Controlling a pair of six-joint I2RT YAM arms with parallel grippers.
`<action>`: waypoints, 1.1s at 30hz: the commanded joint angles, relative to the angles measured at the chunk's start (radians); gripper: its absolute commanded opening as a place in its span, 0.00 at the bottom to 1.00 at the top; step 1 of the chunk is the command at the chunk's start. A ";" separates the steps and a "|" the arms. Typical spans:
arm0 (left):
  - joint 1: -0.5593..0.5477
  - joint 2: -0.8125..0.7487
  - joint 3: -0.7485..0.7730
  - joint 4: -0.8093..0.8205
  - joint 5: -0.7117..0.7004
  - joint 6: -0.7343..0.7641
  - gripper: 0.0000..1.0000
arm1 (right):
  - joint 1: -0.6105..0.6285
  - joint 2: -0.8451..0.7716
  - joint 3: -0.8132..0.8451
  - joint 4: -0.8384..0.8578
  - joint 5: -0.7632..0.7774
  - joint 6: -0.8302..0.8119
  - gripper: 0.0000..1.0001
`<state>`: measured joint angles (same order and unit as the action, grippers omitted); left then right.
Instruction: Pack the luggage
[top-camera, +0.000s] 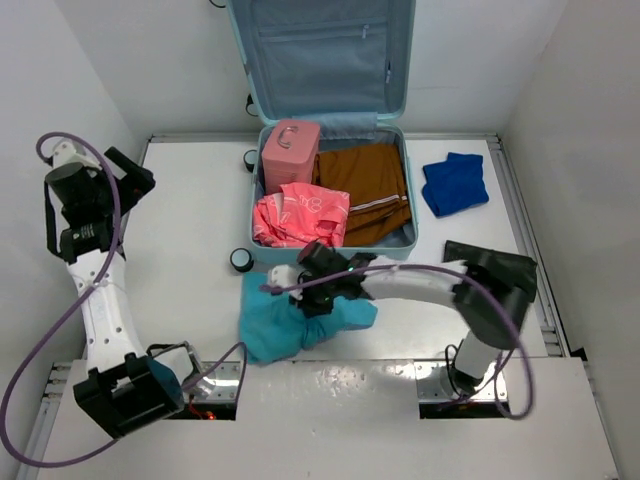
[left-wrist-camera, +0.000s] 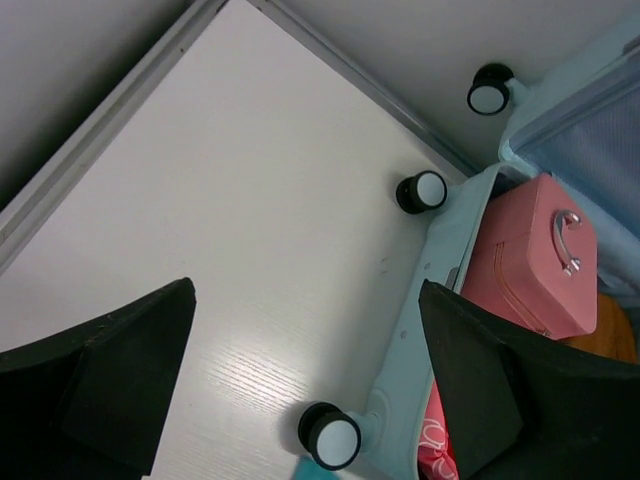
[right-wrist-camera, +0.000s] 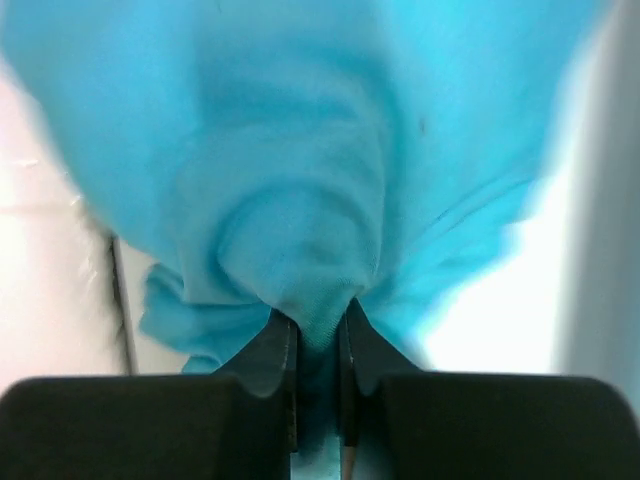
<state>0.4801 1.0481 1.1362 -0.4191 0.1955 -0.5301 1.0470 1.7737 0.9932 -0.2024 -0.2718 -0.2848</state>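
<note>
The pale aqua luggage lies open at the table's far middle, lid upright. Inside are a small pink case, a coral-pink printed garment and a brown garment. My right gripper is just in front of the luggage's near edge, shut on a turquoise cloth that hangs from the fingers in the right wrist view. My left gripper is open and empty, raised at the far left; its view shows the luggage's side and the pink case.
A folded dark blue cloth lies on the table right of the luggage. Black caster wheels stick out from the luggage's left side, also seen in the left wrist view. White walls close in on both sides.
</note>
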 joint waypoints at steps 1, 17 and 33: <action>-0.066 0.023 -0.021 0.063 -0.033 0.042 0.99 | -0.042 -0.264 0.068 -0.161 -0.015 0.036 0.00; -0.360 0.113 -0.024 0.174 -0.228 0.033 0.99 | -0.528 -0.314 0.275 0.000 -0.022 0.010 0.00; -0.390 0.153 -0.024 0.194 -0.258 0.094 0.99 | -0.743 -0.235 0.072 -0.387 -0.340 -0.157 0.00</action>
<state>0.1040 1.1969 1.0889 -0.2733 -0.0517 -0.4679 0.2974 1.6073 1.1187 -0.4446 -0.5335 -0.3458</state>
